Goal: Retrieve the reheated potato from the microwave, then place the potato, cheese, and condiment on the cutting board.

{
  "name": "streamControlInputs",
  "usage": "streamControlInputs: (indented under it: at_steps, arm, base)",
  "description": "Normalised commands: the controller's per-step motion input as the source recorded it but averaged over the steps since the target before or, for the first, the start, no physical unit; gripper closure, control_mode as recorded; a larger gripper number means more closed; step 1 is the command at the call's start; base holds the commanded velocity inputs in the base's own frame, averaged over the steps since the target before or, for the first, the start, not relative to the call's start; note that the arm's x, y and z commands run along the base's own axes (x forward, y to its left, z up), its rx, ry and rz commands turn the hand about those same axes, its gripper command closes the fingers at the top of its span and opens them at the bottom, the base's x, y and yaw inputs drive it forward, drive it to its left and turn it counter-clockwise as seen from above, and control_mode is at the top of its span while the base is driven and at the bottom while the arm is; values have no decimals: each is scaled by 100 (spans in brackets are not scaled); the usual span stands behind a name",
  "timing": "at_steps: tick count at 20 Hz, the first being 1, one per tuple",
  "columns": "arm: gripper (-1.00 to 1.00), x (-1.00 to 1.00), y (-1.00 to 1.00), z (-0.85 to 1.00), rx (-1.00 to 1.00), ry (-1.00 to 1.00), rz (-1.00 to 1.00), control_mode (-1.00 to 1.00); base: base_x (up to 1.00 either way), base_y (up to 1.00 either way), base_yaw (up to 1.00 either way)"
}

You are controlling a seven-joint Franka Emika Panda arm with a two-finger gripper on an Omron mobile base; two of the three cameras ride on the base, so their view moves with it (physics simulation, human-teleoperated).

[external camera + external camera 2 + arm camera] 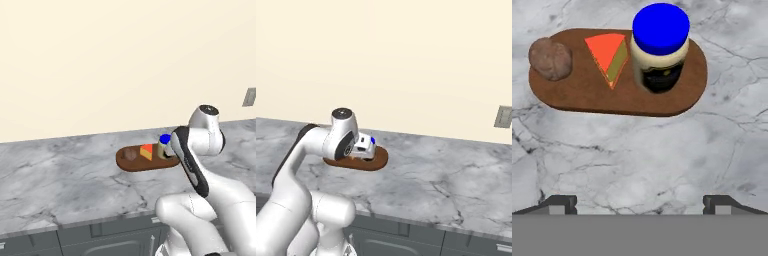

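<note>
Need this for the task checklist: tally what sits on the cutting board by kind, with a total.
On the cutting board:
potato: 1
cheese: 1
condiment: 1
Total: 3

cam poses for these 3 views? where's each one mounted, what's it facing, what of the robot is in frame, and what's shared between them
Left base view: behind the arm to its left, looking forward and down at the counter; arm at lower right.
Right base view: behind the arm to its right, same counter; arm at lower left, covering part of the cutting board.
Hand view: on the hand, looking down past the open gripper at the potato, cheese and condiment.
Shared: every view shows the cutting board and the condiment's blue cap.
</note>
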Motion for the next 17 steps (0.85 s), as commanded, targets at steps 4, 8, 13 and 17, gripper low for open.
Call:
streamControlInputs:
  at_steps: [4,8,13,17]
  arm:
    - [-100,-93,0,-7,0,-17,-13,-100]
    - [-100,-85,0,0,-3,-18,-17,-100]
    - [-100,-75,0,4,-3,-7,-14,-100]
    - [-100,-93,4,-10,-1,-42,-1,-100]
  base:
    - [0,0,0]
    - [0,0,0]
    - [0,0,0]
    - [0,0,0]
